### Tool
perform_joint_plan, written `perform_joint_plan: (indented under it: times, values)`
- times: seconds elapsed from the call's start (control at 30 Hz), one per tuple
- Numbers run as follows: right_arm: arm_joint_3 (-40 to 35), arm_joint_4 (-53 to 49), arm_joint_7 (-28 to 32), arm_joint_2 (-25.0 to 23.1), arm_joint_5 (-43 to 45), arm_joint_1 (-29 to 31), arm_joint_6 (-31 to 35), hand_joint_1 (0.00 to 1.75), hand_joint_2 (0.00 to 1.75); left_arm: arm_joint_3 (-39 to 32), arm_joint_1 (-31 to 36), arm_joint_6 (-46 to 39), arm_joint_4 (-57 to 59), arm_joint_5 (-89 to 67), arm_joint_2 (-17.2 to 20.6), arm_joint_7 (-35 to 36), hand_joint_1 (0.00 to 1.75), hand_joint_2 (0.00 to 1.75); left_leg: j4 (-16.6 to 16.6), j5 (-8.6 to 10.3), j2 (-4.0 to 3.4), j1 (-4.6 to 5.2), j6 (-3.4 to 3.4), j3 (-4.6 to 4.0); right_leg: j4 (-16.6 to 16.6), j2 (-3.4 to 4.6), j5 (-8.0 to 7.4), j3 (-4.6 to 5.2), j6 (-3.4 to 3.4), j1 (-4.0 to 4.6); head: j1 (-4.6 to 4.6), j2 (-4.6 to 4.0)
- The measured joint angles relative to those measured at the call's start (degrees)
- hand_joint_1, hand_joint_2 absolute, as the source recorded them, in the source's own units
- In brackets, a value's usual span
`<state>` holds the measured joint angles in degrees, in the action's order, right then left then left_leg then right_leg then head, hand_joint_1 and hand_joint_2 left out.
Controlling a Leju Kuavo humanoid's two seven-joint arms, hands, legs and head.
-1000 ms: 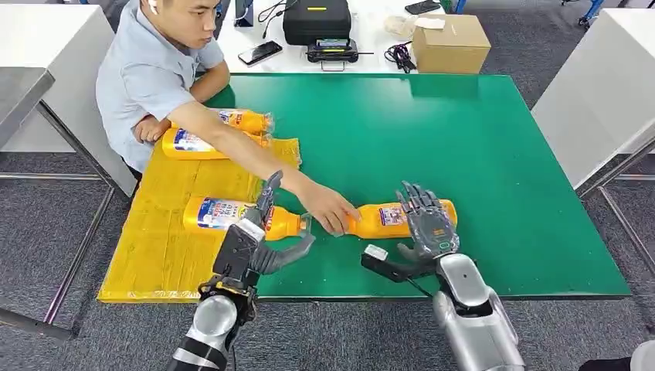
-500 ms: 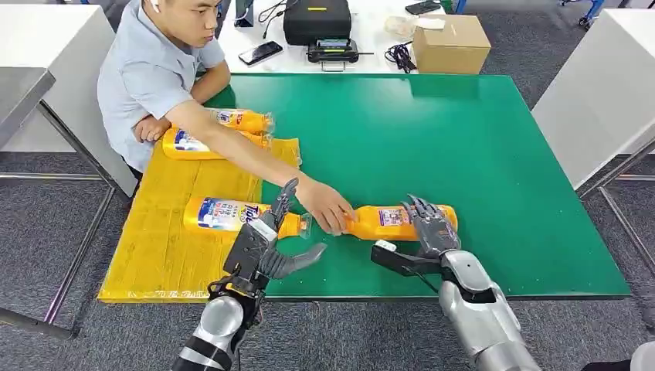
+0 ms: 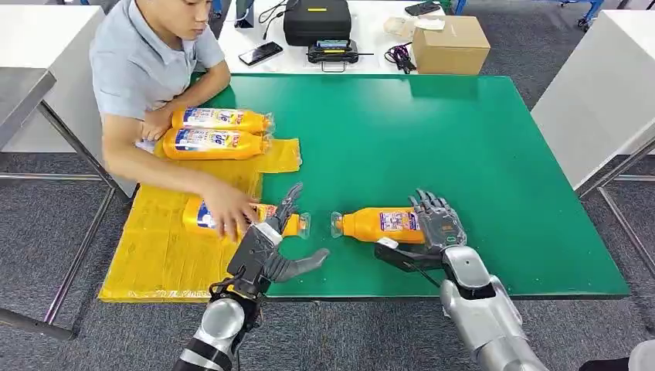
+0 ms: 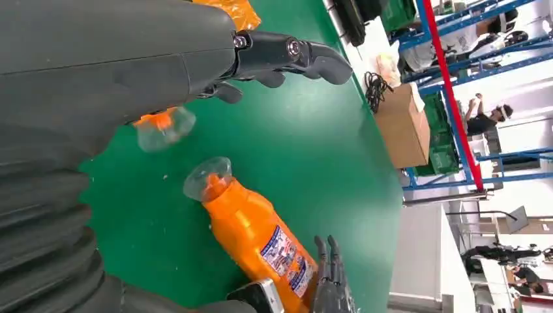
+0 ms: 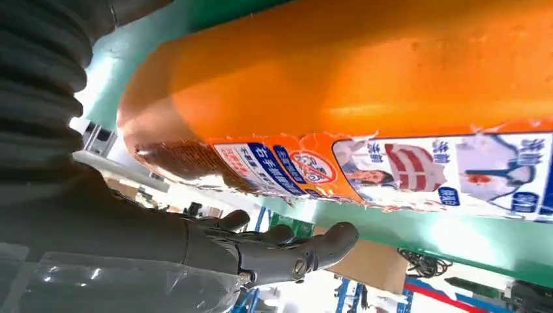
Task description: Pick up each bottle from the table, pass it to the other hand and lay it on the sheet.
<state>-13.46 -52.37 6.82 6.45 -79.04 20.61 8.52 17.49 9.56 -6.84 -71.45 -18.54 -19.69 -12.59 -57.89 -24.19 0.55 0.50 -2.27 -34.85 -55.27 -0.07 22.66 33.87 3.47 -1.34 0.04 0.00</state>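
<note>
While a person (image 3: 147, 69) seated at the far left corner of the green table (image 3: 463, 139) reaches across the yellow sheet (image 3: 166, 232), a palm rests on the bottle (image 3: 232, 218) lying at the sheet's near right edge, its clear cap (image 3: 303, 225) poking just off the sheet onto the green. Two more bottles (image 3: 216, 133) lie side by side at the sheet's far end, touching each other, close to the person's other arm.

Just beside the capped end of the near bottle, the robot's left hand (image 3: 274, 247) hovers at the table's front edge with fingers spread apart and nothing between them; the left wrist view shows its dark fingers (image 4: 293, 55) splayed above the green surface.

To the right, apart from the sheet, an orange bottle (image 3: 378, 225) lies on its side on the bare table, cap pointing toward the left hand. The right hand (image 3: 432, 232) is laid over its base end, fingers draped across the top of the body and thumb low on the near side; whether it grips firmly cannot be told.

Beyond the table's far edge, a black case (image 3: 317, 19), a phone (image 3: 260, 52) and a cardboard box (image 3: 450, 42) sit on a white surface.
</note>
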Motion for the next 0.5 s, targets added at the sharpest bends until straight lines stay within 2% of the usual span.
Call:
perform_joint_plan:
  times: [0.2, 0.5]
  values:
    - [0.0, 1.0, 0.4, -0.3, -0.2, 0.8, -0.5, 0.00, 1.75, 0.0, 0.0, 0.1, 0.0, -0.2, 0.0, 0.0, 0.00, 1.75, 0.0, 0.00, -0.02, 0.00, 0.00, 0.02, 0.0, 0.01, 0.00, -0.01, 0.00, 0.00, 0.02, 0.00]
    - [0.0, 6.3, 1.7, -0.1, 2.9, 5.0, -5.9, 0.00, 1.75, 0.0, 0.0, 0.5, 0.0, 0.0, 0.0, 0.0, 0.00, 1.75, 0.0, -0.01, -0.21, 0.00, 0.00, 0.28, 0.0, 0.05, -0.03, -0.15, 0.00, 0.00, 0.02, 0.00]
